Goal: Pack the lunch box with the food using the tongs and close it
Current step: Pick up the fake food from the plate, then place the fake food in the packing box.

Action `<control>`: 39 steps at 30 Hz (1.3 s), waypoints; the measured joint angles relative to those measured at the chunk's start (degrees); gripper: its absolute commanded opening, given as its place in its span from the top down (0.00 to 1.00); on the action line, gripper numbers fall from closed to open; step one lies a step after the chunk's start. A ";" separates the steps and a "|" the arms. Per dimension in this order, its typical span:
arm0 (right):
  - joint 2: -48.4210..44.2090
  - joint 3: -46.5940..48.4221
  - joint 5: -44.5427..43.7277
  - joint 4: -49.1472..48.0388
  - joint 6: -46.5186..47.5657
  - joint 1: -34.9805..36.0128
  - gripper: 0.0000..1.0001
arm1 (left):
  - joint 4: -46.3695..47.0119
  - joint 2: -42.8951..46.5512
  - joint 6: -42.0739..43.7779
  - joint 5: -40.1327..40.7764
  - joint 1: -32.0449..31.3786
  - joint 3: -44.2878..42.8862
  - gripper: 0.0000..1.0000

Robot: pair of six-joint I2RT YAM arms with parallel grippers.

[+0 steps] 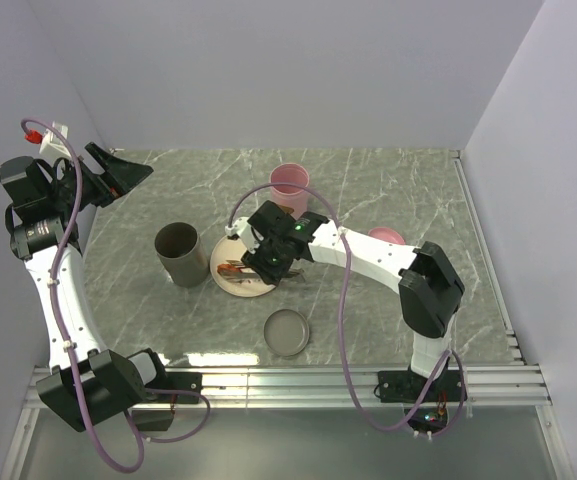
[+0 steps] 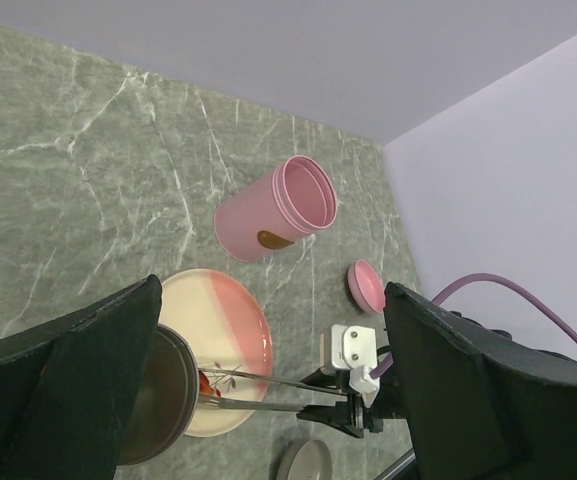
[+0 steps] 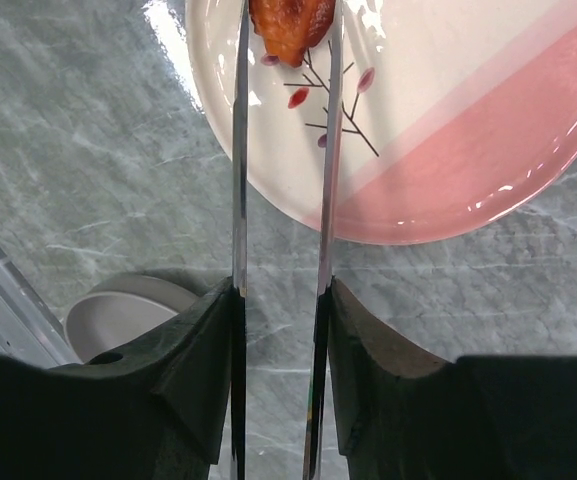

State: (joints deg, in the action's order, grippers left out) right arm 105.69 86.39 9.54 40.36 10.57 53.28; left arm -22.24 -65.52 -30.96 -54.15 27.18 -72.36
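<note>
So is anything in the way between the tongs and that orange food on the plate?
Nothing visible is. The right gripper holds the tongs, and their two arms sit on either side of the orange chunk on the plate, with nothing else between them.

I find no writing, number or brand that I can read in any of my three views. The pink container (image 2: pixel 258 210) carries a small brown patch on its side, too small for me to make out as lettering. The plate (image 3: pixel 488 120) bears only a painted twig with red leaves, no words.
</note>
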 measured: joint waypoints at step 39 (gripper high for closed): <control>0.68 28.74 7.91 8.85 0.79 -0.81 0.65 | -1.99 -0.87 1.22 0.63 0.00 -0.09 0.01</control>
State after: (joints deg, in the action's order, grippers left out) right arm 106.37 115.13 17.45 49.21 11.35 52.47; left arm -24.23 -66.39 -29.74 -53.52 27.18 -72.44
